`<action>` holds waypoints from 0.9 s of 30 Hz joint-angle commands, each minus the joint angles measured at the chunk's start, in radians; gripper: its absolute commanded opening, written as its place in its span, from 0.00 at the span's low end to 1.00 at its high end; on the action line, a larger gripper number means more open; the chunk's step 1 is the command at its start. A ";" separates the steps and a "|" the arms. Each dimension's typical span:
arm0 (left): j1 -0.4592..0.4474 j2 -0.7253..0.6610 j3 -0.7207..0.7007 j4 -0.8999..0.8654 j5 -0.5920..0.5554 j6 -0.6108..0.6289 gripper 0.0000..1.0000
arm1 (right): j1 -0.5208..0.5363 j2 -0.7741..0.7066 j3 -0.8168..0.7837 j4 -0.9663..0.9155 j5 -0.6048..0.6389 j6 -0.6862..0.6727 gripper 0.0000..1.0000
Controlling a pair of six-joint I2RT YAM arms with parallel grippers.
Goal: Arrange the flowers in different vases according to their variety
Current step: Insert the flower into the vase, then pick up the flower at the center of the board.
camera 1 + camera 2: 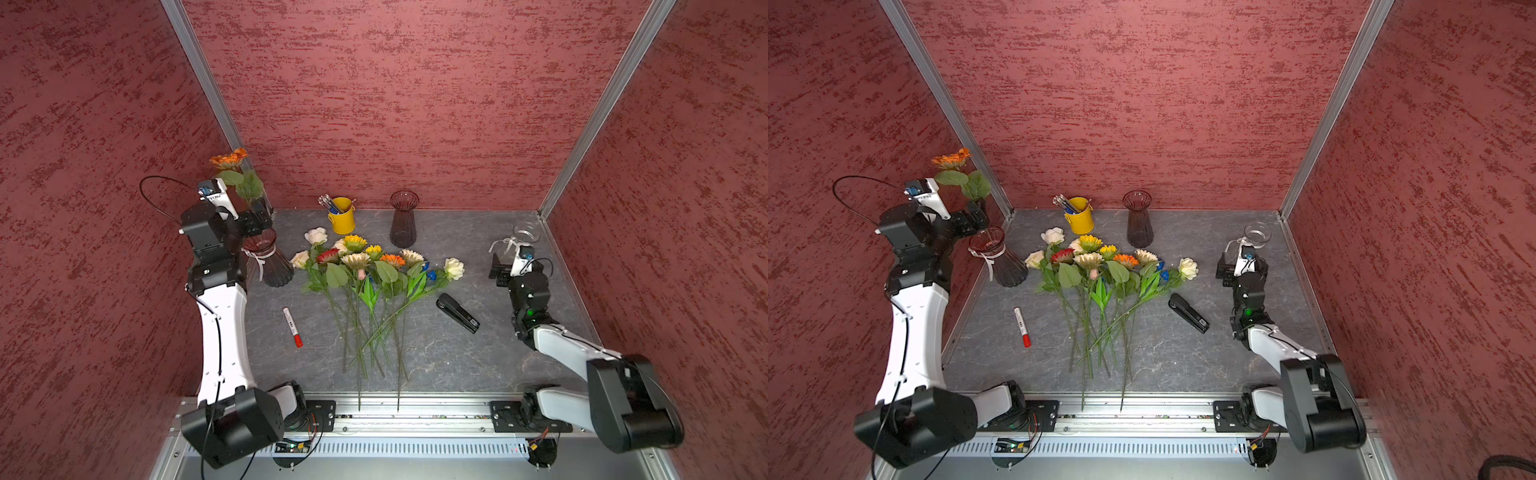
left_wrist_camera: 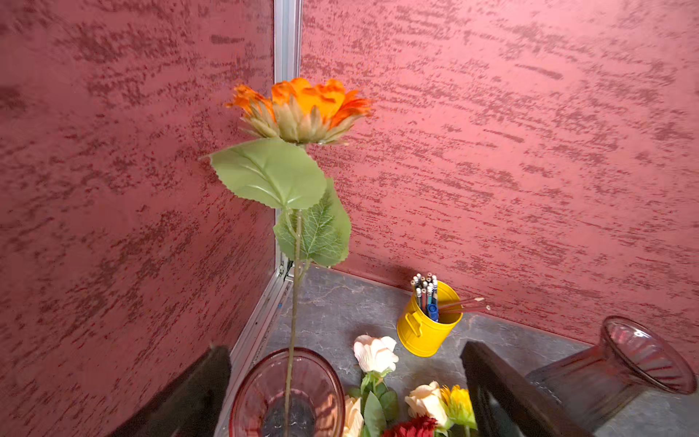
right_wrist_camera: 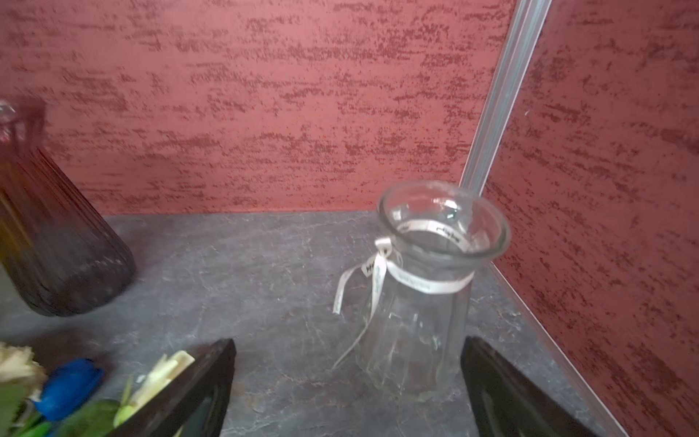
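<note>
Left wrist: one sunflower (image 2: 302, 109) in vase (image 2: 257, 393), my left gripper (image 2: 344, 350) spread; pile (image 1: 365, 266) (roses (image 1: 316, 236), tulips (image 1: 431, 274) included) unsorted; right gripper (image 3: 348, 342) spread.

Red walls (image 1: 395, 83), grey, perhaps stone, tabletop (image 1: 457, 365)

no word can be read in full. the white ribbon (image 3: 427, 284) round the neck of the clear vase (image 3: 412, 340) carries small dark script, and it shows again through the rim, too blurred to spell out. the marker (image 1: 292, 327) on the tabletop (image 1: 436, 357) has dark print along its white barrel, too small to read. the stapler (image 1: 457, 312) bears a small pale label (image 1: 1200, 322) near one end, illegible. a white cover (image 1: 216, 197) on the left wrist shows short dark lettering, unclear.
</note>
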 commanded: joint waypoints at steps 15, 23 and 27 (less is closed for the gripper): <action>-0.374 -0.264 -0.212 -0.385 -0.174 -0.200 1.00 | 0.535 -0.059 0.379 -0.974 -0.143 0.554 0.98; -0.713 -0.237 -0.414 -0.356 -0.182 -0.351 1.00 | 0.545 -0.012 0.392 -1.028 -0.100 0.564 0.98; -0.821 -0.182 -0.441 -0.368 -0.160 -0.409 0.95 | 0.540 0.045 0.431 -1.050 -0.098 0.546 0.98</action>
